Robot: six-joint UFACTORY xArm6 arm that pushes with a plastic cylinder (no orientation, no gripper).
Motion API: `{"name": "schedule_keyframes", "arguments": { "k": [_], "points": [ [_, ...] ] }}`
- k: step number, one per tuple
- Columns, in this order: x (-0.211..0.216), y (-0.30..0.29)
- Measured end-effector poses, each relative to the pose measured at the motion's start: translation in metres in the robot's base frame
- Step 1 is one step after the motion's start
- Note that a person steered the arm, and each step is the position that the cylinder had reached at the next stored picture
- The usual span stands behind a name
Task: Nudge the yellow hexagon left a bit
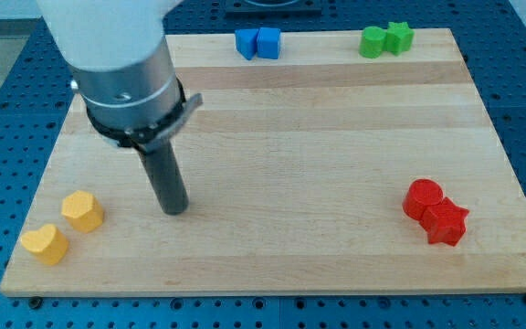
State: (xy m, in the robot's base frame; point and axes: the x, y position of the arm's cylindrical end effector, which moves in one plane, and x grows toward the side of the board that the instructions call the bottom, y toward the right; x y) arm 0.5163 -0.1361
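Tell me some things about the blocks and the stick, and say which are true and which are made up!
1. My tip is to the right of both yellow blocks. True.
2. My tip touches the yellow hexagon. False: bare board shows between them.
3. The two blue blocks sit at the view's bottom. False: they are at the top edge.
4. The red blocks touch each other. True.
5. The green blocks are next to the yellow heart. False: they are in opposite corners.

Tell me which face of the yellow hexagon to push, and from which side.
Push the yellow hexagon on its right-hand face, coming from the view's right. My tip already stands on that side, level with it. The yellow heart sits down-left, so keep the push short.
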Motion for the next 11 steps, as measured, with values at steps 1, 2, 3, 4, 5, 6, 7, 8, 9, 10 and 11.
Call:
{"name": "schedule_keyframes", "arguments": {
  "k": [1,2,3,4,5,6,7,8,9,10,11],
  "points": [
    [-0.013,-0.047],
    [-0.016,-0.070],
    [-0.014,-0.076],
    [-0.014,-0.081],
    [-0.012,-0.045],
    [0.007,-0.024],
    [0.014,-0.052],
    [0.015,-0.092],
    [0.015,-0.110],
    [-0.005,-0.102],
    [-0.054,-0.072]
  ]
}}
